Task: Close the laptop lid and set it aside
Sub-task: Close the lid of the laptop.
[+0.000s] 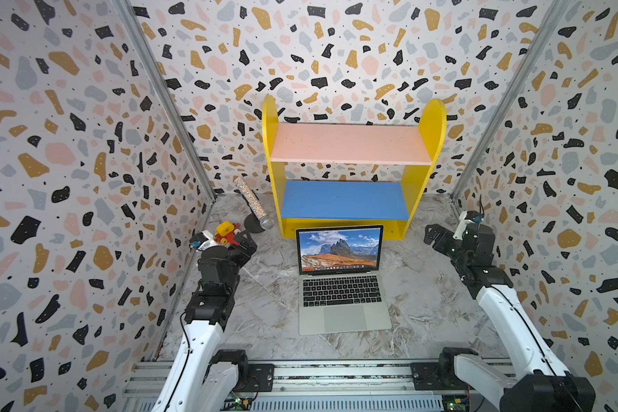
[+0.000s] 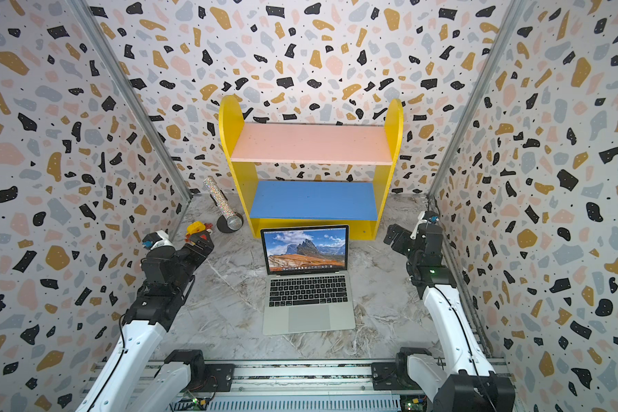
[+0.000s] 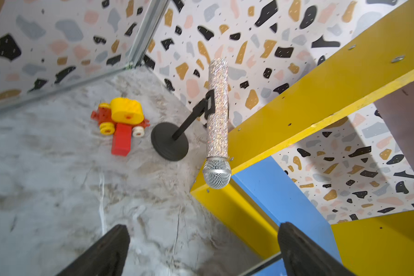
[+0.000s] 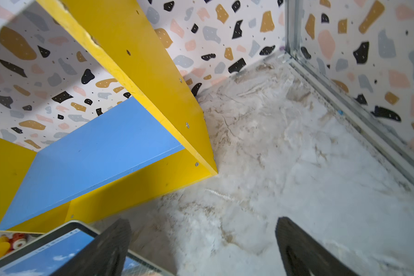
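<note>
One laptop lid (image 4: pixel 58 246) corner shows; rest cut off.

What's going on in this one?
Nothing is being handled yet. The laptop sits open on the marble table in front of the yellow shelf, the laptop lid upright with a mountain picture showing. The left gripper and right gripper hang open and empty, one to each side of it, touching nothing.
</note>
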Robot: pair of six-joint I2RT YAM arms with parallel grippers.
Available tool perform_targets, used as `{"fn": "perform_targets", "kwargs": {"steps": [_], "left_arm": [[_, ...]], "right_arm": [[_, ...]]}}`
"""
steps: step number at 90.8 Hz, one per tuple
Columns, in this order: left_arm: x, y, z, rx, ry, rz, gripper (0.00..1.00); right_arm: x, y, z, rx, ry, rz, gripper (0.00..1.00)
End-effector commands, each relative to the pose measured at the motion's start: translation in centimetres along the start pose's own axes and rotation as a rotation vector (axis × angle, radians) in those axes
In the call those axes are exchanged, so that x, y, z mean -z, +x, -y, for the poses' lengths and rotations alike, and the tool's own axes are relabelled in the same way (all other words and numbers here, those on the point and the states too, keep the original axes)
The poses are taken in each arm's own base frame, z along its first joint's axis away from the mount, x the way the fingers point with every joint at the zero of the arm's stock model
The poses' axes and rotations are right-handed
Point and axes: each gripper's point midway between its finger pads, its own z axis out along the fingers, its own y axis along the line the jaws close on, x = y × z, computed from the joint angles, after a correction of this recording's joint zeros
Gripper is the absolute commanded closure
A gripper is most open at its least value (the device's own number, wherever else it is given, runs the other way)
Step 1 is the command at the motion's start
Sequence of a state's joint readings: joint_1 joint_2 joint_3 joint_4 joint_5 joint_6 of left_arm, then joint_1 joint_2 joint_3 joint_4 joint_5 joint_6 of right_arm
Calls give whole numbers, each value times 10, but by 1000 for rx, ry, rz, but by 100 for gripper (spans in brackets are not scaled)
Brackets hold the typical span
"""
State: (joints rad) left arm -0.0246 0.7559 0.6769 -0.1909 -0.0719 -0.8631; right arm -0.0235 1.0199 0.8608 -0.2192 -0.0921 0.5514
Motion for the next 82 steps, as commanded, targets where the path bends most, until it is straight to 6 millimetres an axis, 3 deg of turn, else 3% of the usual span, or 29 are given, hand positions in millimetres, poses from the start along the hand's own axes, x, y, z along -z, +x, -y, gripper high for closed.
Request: {"fn": "perform_targets", "kwargs": {"steps": [1,10,26,42,61,82], "left_arm": [[19,27,-1,52,-37,-194,1],[32,41,10,-36,3,-317,1],[45,65,18,-139,66,-472,0],[49,95,19,-196,127,-559,0],[53,94,9,-271,134,-474,0],[55,89,3,-304,136,-411,0]], "right_arm": [[20,36,-3,-115,-1,-212,0],[28,38,-26,-111,-113,-265,1],[39,40,-59,-115,-229,-397,15],[51,49,-98,30,-271,-475,20],[56,58,-143,196,-294,-526,20],[41,70,-187,371,-300,-570,19]]}}
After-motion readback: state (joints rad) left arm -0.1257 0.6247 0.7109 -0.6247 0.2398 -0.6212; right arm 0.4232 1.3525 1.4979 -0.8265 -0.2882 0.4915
